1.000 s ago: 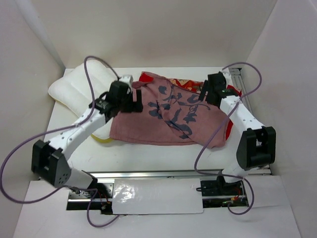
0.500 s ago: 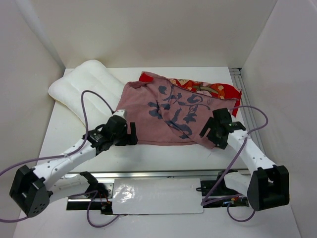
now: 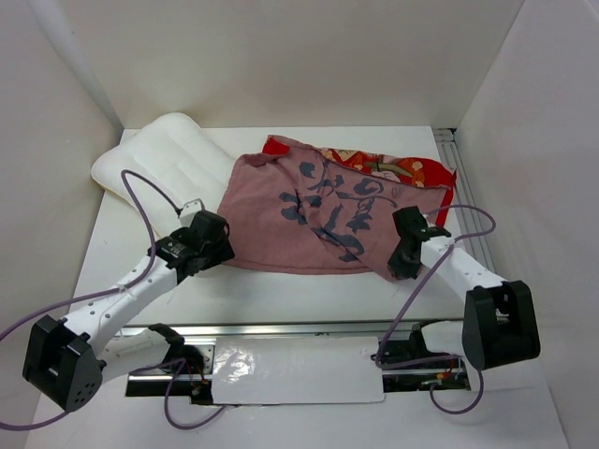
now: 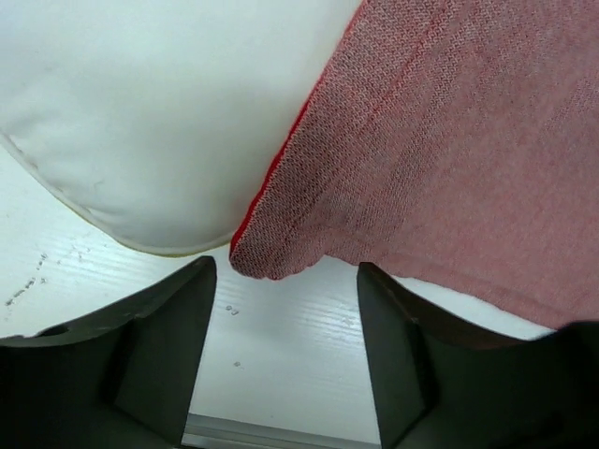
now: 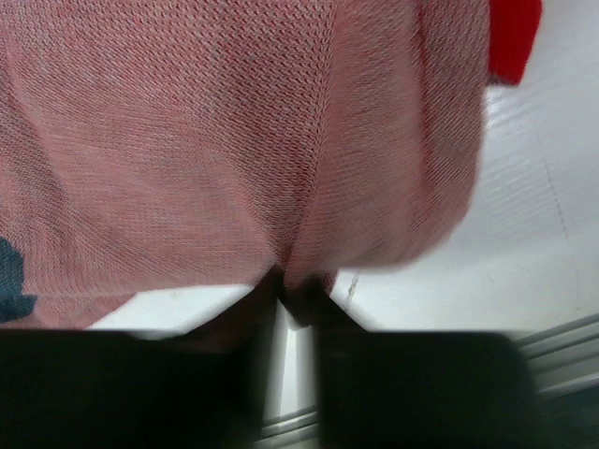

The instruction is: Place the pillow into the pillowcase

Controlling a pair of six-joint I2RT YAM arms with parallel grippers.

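Now, left fingers [image 4: 159,346] sit apart with the pillowcase [image 3: 318,215] corner between them, beside the pillow [image 3: 173,154] on the bench [image 3: 281,290], right fingers [image 5: 225,327] look clamped on its hem; pinch only the top layer so the mouth opens.

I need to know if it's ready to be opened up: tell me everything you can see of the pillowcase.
The pillowcase is a soft, knit-looking cloth lying rumpled on the table, faded pink-red side up with dark blue marks. Bright red patterned fabric shows along its far edge. Its left part lies beside the pillow. The open left gripper brackets its near-left corner without gripping it. The right gripper seems pinched on its near-right edge, though that view is blurred.
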